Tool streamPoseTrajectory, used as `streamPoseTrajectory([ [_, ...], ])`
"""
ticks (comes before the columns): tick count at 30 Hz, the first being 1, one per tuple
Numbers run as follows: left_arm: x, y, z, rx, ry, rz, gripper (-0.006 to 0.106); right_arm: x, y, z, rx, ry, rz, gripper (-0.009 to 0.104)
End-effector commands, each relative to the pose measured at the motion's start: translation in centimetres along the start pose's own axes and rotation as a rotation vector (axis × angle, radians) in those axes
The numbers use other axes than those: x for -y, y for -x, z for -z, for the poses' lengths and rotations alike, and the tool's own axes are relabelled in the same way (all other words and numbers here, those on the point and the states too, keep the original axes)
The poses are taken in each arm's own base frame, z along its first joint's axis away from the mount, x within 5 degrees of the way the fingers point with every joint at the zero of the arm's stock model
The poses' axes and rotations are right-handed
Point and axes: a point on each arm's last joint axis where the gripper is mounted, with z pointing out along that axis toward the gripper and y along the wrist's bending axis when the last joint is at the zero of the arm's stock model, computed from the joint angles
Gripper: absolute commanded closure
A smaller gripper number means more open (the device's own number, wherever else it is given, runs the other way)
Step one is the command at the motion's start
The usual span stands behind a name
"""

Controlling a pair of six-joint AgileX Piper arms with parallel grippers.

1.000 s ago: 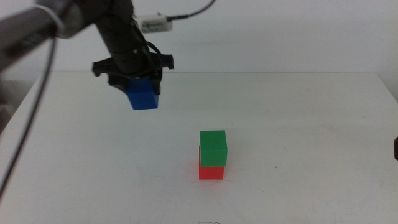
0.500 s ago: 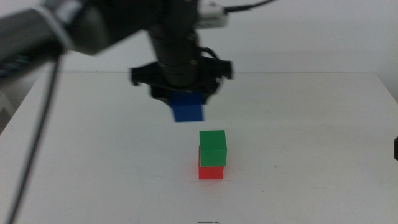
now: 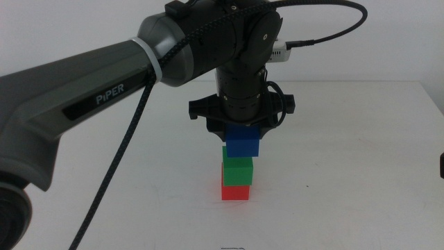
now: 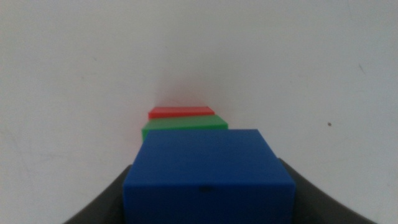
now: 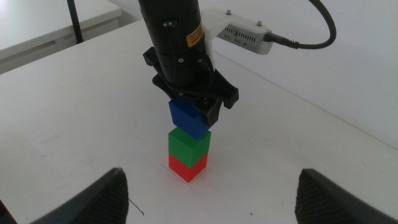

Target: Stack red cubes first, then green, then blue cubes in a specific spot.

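The red cube (image 3: 235, 192) sits on the white table, covering the specific spot, and the green cube (image 3: 237, 172) rests squarely on top of it. My left gripper (image 3: 241, 132) hangs straight above this stack, shut on the blue cube (image 3: 242, 141). That cube's underside is right at the green top; whether they touch cannot be told. The left wrist view shows the blue cube (image 4: 208, 174) between the jaws, with the green (image 4: 183, 126) and red (image 4: 180, 112) edges beyond. My right gripper (image 5: 212, 193) waits open at the table's right side, facing the stack (image 5: 188, 144).
The white table (image 3: 347, 139) lies bare around the stack. The left arm's thick grey body and its black cable (image 3: 118, 160) cross the left half of the middle view. A white connector box (image 5: 245, 34) sits on the left wrist.
The left gripper has carried the blue cube rightward, from above the table's left side to directly over the green cube. The green-on-red stack has not moved.
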Motion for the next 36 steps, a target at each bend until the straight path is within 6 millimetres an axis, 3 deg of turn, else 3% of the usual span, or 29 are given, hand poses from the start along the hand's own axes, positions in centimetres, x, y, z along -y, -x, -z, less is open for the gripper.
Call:
streamPoseTrajectory([
  [1,-0.7,0.1,3.5,0.047,-0.001,0.021,0.102,0.3,1.1,0.3,0.084,-0.024,0.021,0.001],
  [19,-0.3,0.0,1.2,-0.008,0.037,0.012,0.102,0.3,1.1,0.3,0.084,-0.024,0.021,0.001],
  [36,-0.5,0.2,1.2,0.015,0.061,0.025,0.102,0.3,1.1,0.3,0.084,-0.024,0.021,0.001],
])
